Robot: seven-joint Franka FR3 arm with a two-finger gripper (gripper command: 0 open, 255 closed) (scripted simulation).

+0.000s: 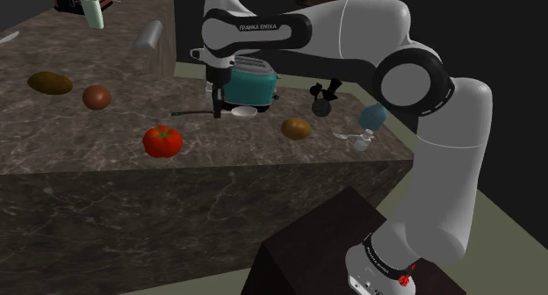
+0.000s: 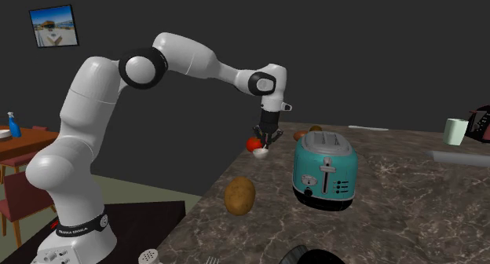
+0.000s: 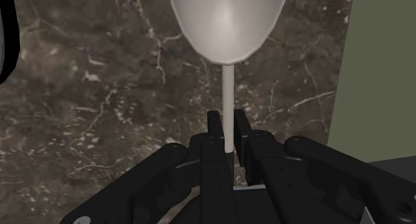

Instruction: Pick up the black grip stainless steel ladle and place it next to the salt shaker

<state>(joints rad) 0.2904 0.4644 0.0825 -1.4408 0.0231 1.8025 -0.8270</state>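
Note:
The ladle (image 1: 230, 113) lies on the dark marble counter (image 1: 105, 153) in front of the teal toaster (image 1: 250, 82), its pale bowl (image 3: 227, 23) at one end and its dark handle pointing toward the shoulder view's left. My gripper (image 3: 228, 133) comes straight down on it and is shut on the thin stem just behind the bowl. From across the counter my gripper (image 2: 267, 141) has the white bowl (image 2: 261, 152) just under it. The salt shaker (image 1: 373, 118) stands near the counter's right end in the shoulder view, well apart from the ladle. Its perforated top (image 2: 149, 257) also shows.
A tomato (image 1: 162, 141) and a potato (image 1: 296, 127) lie close to the ladle. Two brown items (image 1: 50, 82) (image 1: 97, 97) sit further left. A black object (image 1: 323, 104) and a small white utensil (image 1: 353, 137) are near the shaker. A mug (image 2: 455, 131) stands far back.

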